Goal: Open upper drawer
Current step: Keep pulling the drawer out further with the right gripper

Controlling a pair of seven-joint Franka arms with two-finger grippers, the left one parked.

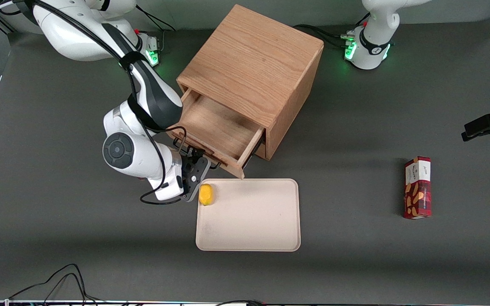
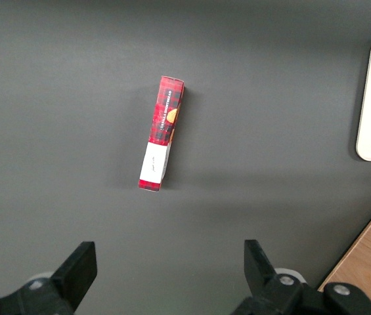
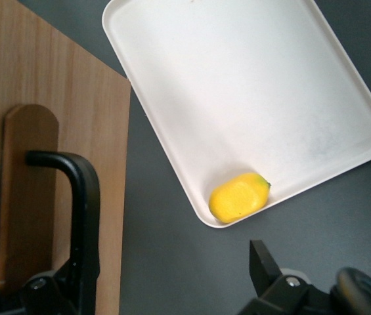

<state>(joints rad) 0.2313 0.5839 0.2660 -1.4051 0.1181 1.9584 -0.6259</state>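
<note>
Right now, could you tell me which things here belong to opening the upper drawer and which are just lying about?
Job: upper drawer, pulled out; its black handle; gripper at that handle.
Lying about: beige tray, yellow fruit on it, red box.

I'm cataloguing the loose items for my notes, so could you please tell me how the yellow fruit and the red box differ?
The yellow fruit is small, rounded and plain, lying in the cream tray beside the gripper at the upper drawer. The red box is larger, rectangular and printed, lying on the bare table toward the parked arm's end. Neither is held.
</note>
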